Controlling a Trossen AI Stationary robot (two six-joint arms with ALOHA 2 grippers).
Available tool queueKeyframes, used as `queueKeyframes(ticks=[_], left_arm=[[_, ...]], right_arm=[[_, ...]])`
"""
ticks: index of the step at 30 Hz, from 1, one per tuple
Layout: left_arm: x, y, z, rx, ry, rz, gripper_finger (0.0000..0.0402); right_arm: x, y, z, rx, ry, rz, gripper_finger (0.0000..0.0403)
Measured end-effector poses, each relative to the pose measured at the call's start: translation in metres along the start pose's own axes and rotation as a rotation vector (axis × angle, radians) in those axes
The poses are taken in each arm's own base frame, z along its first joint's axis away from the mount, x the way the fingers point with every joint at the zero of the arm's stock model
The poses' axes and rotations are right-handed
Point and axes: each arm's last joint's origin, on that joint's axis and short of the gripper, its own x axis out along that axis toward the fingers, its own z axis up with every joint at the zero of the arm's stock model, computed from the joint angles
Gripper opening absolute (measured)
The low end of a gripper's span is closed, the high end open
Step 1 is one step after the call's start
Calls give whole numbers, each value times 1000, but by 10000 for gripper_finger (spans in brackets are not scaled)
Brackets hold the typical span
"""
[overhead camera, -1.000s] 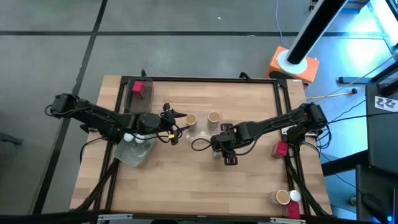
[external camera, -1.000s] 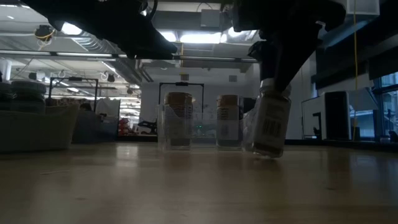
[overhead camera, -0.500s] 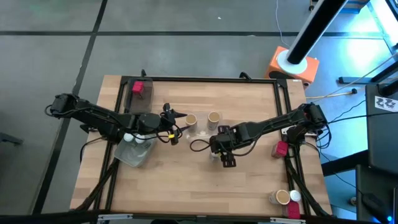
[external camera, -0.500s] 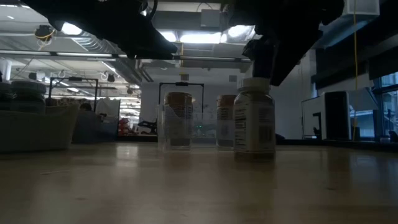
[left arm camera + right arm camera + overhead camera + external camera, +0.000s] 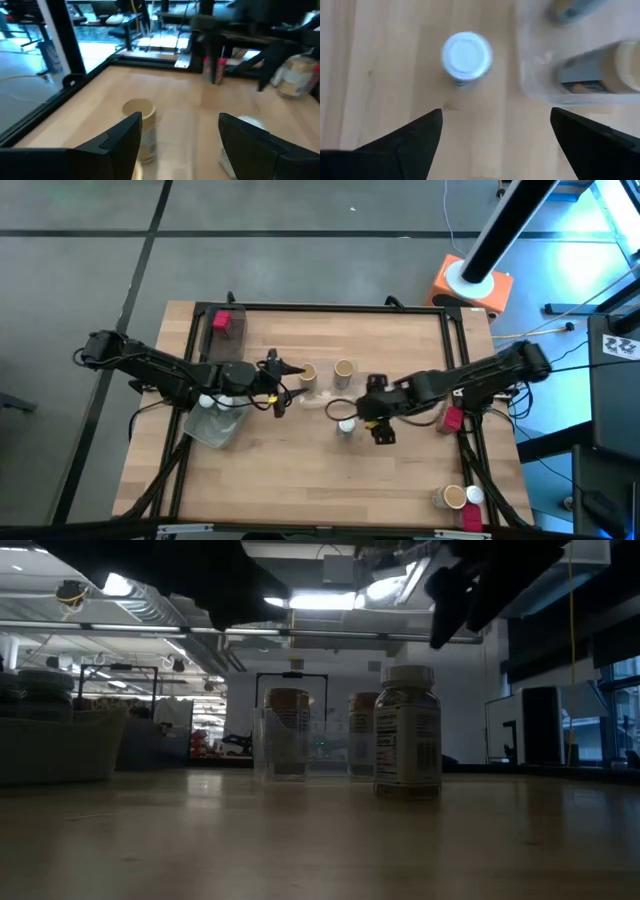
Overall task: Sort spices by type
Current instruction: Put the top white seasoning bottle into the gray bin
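Right gripper [image 5: 383, 427] lifted off white-capped jar [image 5: 345, 426], fingers apart, label unreadable.

Jar label [image 5: 405, 745] unreadable (dim, small print).

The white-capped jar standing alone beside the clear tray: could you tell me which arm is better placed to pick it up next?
Probably the left. The open right gripper is moving away from the white-capped jar, which stands upright and free. The open left gripper can reach for it from beyond the clear tray.
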Motion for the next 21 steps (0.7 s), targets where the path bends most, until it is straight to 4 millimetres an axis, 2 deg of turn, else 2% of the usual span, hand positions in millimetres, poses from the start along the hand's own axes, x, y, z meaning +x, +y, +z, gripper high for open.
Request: queueKeyframes(ticks=[4,8,12,18,21], left_arm=[[7,-9,-1,8,6,-25,245],[22,-22,5,48,16,-47,245],[41,-41,11,83,40,-78,245],[69,-69,10,115,161,-108,245],[84,-81,15,118,230,-110,245]], right_arm=[[-10,-5,-28,39,-132,-63,366],[-3,-10,-59,86,-272,-61,365],[12,-13,-82,119,-386,-89,365],[28,-13,-99,121,-410,-124,365],[33,-14,-102,133,-440,-150,365]])
